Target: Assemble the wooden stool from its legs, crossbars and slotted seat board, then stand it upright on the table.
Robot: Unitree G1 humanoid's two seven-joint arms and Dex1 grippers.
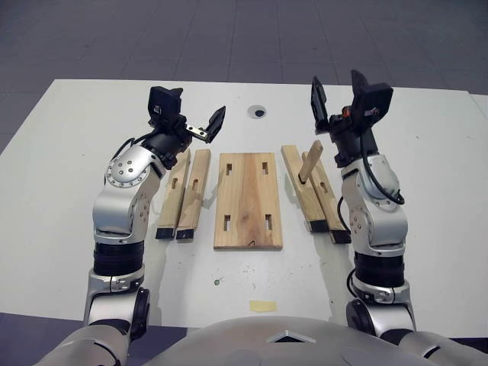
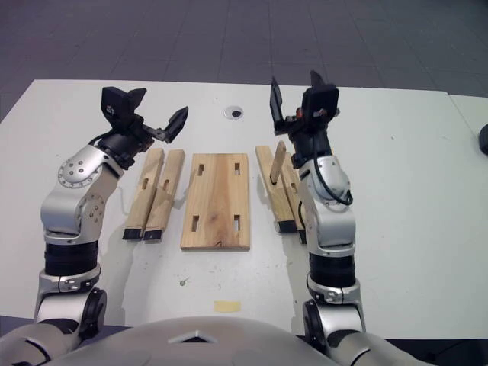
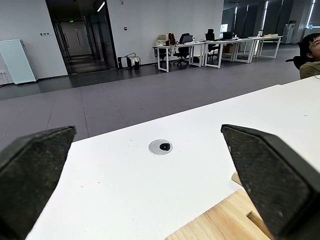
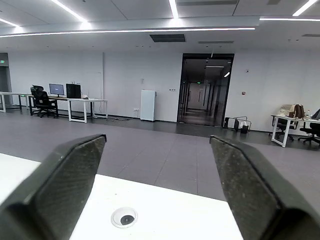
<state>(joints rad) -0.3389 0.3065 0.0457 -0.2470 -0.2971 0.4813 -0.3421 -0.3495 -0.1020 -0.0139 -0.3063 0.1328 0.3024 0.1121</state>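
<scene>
Left pincer (image 1: 191, 113) and right pincer (image 1: 341, 93) are held aloft, both gaping wide.

A round cable grommet (image 1: 259, 112) sat far back; a yellow tape scrap (image 1: 263, 306) lay near the front; office desks (image 3: 192, 47) stood behind.

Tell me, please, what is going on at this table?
A robot is set to build a wooden stool, with nothing joined to the seat yet. The seat board lies flat on the table, with the left legs and right legs in pairs beside it. A short bar sticks up, tilted, from one right leg. The left arm and right arm are raised over the legs, jaws open and empty.
</scene>
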